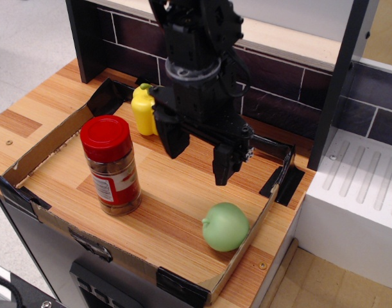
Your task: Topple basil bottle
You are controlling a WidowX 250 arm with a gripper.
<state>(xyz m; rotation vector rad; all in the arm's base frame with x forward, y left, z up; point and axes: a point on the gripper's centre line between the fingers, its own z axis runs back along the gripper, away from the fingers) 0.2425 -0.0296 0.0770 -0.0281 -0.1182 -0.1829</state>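
Note:
The basil bottle stands upright at the front left of the shallow cardboard tray. It is a clear jar with a red lid, a red-and-white label and brownish contents. My black gripper hangs open and empty above the tray's middle, to the right of the bottle and clear of it. Its two fingers point down, wide apart. A green ball lies at the front right of the tray, below the gripper.
A yellow bottle-shaped object stands at the tray's back, partly behind the gripper. A dark brick-pattern wall runs behind the tray. A white ridged unit sits to the right. Black posts stand at the back left and right.

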